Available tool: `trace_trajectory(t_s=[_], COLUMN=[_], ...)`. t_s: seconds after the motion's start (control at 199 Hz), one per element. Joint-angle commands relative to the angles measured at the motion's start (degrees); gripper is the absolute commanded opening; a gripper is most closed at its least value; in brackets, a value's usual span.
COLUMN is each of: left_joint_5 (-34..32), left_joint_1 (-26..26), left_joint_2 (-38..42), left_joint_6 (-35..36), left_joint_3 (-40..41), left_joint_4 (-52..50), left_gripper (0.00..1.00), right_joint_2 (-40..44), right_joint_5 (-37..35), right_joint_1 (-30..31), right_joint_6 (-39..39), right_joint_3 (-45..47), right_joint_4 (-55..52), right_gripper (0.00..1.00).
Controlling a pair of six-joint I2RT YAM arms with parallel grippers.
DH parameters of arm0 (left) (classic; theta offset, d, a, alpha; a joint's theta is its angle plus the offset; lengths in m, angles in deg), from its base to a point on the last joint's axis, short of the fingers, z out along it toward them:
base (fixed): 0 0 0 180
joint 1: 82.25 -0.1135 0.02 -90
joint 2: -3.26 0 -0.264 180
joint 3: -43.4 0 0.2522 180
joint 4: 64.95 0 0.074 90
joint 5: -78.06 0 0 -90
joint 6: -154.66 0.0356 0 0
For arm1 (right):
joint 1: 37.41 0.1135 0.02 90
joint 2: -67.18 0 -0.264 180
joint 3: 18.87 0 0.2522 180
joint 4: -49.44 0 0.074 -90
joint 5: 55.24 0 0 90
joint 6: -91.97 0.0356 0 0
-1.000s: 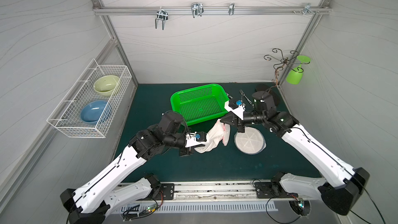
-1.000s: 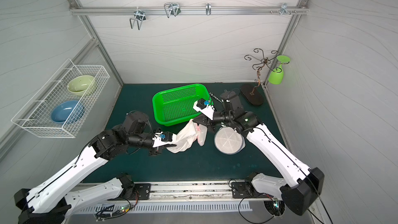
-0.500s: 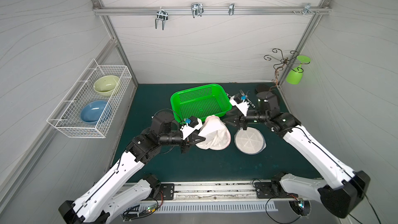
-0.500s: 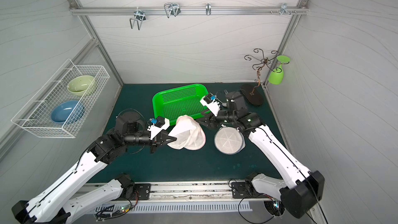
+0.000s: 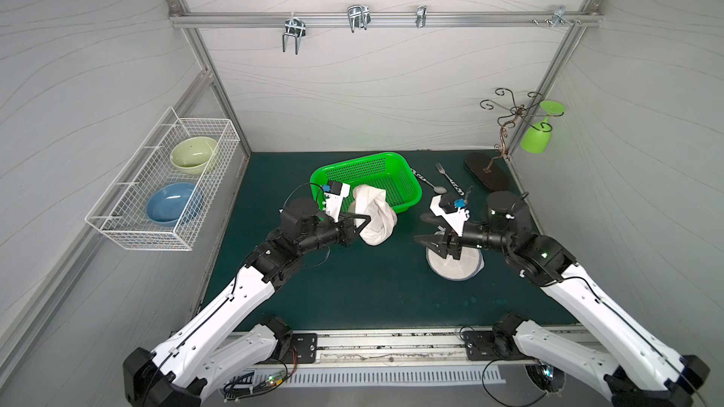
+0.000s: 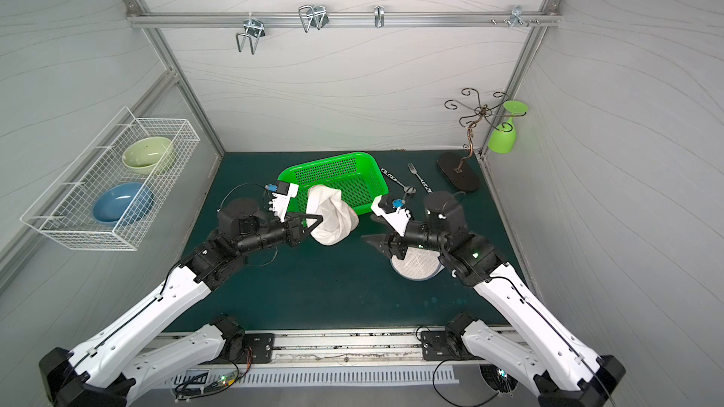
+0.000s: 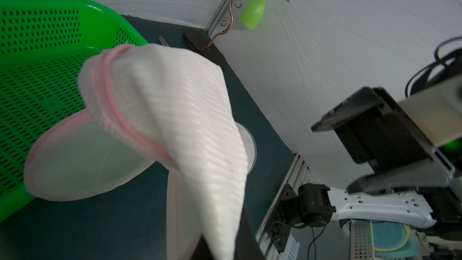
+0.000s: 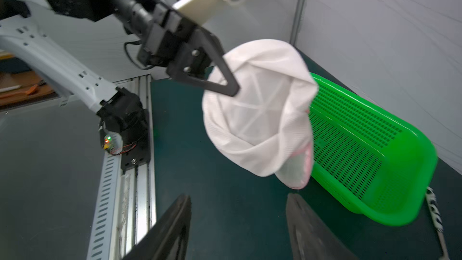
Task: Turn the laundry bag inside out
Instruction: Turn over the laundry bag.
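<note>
Your basket [image 5: 407, 168] sits at the back of the table [image 5: 352, 291], near the middle. The bag [image 5: 376, 217] hangs from the left gripper [image 5: 366, 220], just in front of the basket's front edge. The right gripper [image 5: 421, 229] is to the right of the bag, apart from it, over a net [image 5: 458, 270] on the table. Behind the net you have a spoon [image 5: 429, 184] and a fork [image 5: 448, 180] side by side, right of the basket. A stand [image 5: 485, 178] is in the back right corner, with a glass [image 5: 534, 140] hanging on it upside down. On your left wall, a wire rack [image 5: 133, 232] holds a back bowl [image 5: 194, 152] and a front bowl [image 5: 172, 201].
</note>
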Motion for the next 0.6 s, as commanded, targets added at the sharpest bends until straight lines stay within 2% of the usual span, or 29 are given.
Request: trace_trajectory(t_s=[0.0,0.131,0.292,0.383,0.599], left_joint_5=[-5.54,-8.52,-11.16,-11.51,-10.57], left_joint_1=[-0.27,-0.29,-0.32,-0.24,-0.25], left_joint_2=[-1.54,-1.82,-1.82,-1.81,-2.25], left_joint_6=[-13.94,-20.75,-30.39,-35.6,-44.12], left_joint_3=[-5.15,-7.16,-8.36,-8.74,-9.01], left_joint_4=[1.34,-0.41,-2.08,-3.53,-4.75], left_gripper=[0.0,0.0,0.0,0.0,0.0], right_joint_2=[-1.63,-5.68,-11.78,-14.67,-21.02], right_joint_5=[-5.95,-13.12,-15.8,-21.44,-32.34], right_joint_1=[4.64,8.52,11.34,12.54,12.76], right_joint_6=[-3.7,-5.42,-7.2,-9.32,-14.48], right_joint_3=[1.52,2.55,2.37,2.66,2.19], right_joint_4=[7.35,15.32,21.69,25.3,33.5], right_gripper=[0.66,0.65,0.64,0.63,0.46])
